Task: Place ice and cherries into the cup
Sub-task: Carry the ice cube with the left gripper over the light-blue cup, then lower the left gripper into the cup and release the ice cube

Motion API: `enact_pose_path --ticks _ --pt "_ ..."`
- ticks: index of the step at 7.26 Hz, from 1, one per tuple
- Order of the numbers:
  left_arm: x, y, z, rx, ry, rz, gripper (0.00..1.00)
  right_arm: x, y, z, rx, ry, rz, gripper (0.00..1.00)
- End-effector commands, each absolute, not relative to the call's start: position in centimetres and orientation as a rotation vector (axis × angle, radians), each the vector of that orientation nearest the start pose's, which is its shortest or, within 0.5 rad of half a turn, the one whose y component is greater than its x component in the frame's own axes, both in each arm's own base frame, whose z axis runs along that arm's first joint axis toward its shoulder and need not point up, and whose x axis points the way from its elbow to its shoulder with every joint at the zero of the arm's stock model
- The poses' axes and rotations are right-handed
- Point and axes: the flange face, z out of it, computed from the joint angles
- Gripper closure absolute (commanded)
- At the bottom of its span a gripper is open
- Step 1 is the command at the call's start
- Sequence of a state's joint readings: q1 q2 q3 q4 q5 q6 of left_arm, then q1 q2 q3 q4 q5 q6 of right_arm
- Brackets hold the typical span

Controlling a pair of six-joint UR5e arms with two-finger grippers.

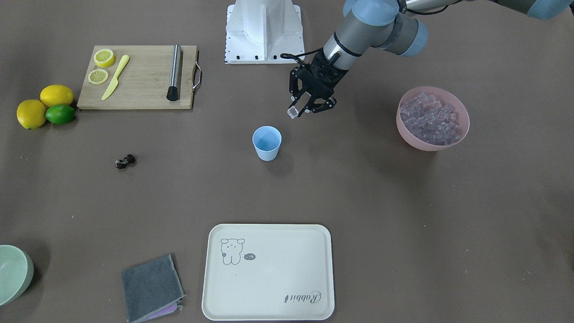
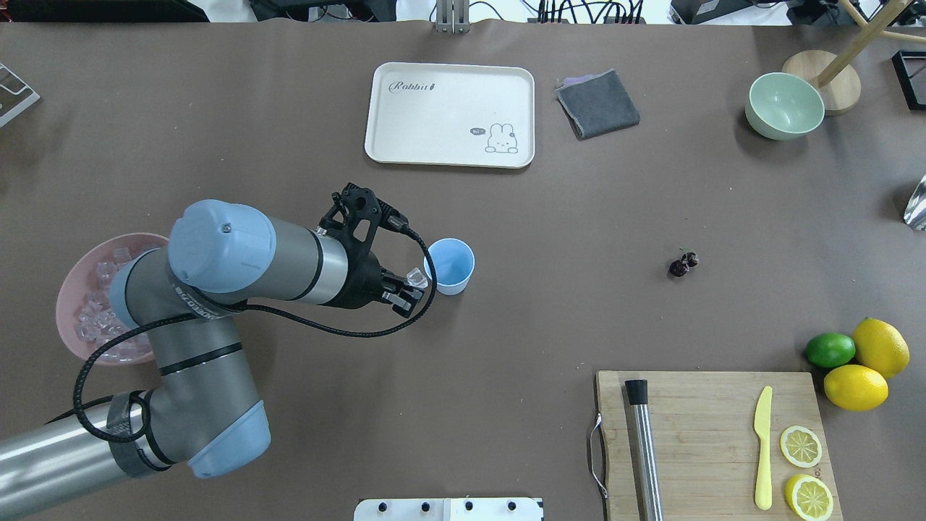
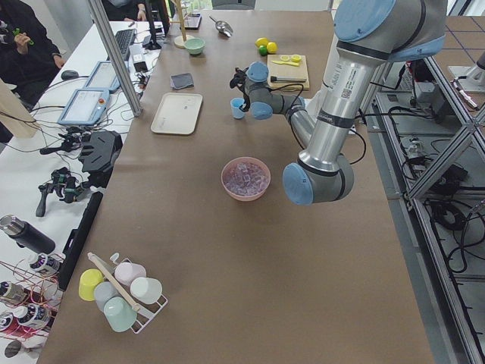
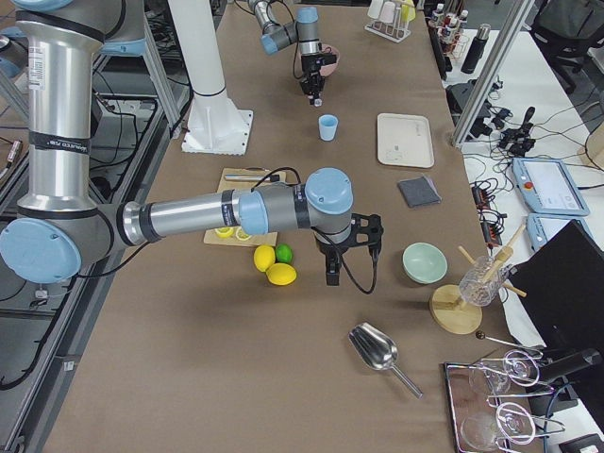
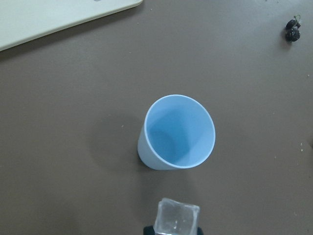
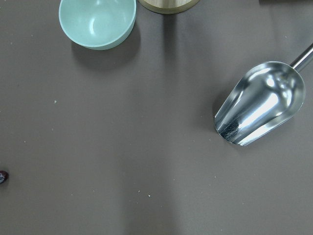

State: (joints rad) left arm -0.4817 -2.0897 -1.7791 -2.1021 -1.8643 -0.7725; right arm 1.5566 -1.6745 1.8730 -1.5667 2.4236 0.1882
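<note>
Looking at the front view, you find the left gripper (image 1: 299, 109) clenched on a single ice cube (image 1: 293, 112), held in the air above the tabletop (image 1: 403, 224). In the left wrist view that cube sits just short of the cup's mouth, not yet over it. The cup (image 1: 267, 142) stands upright near the middle of the tabletop. The cherries (image 1: 125, 161) lie on the bare surface well apart from it, toward the robot's right. The rest of the ice (image 1: 430, 119) is heaped in the pink bowl (image 1: 431, 146) on the robot's left. Your right gripper (image 4: 332, 269) hangs above the tabletop near the lemons (image 4: 274, 266) and lime (image 4: 283, 252). It shows only in the side view, where you can tell that it is released.
</note>
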Motion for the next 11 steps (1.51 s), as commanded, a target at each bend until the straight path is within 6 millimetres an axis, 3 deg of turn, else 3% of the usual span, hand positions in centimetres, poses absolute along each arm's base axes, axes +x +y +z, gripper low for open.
enact_pose_path --ticks 1,4,7,11 --pt "52.5 -39.2 19.3 0.55 1.159 0.451 1.0 5.2 -45.2 55.3 0.103 -0.863 0.078 0.0" --pt "51.8 -40.7 18.2 0.571 1.16 0.431 1.0 5.2 -45.3 55.1 0.105 -0.865 0.077 0.0" --pt "53.6 -42.4 18.3 0.584 1.122 0.405 1.0 5.1 -45.3 55.1 0.105 -0.865 0.076 0.0" --pt "53.6 -42.6 18.2 0.585 1.119 0.394 1.0 5.1 -45.4 55.3 0.102 -0.865 0.077 0.0"
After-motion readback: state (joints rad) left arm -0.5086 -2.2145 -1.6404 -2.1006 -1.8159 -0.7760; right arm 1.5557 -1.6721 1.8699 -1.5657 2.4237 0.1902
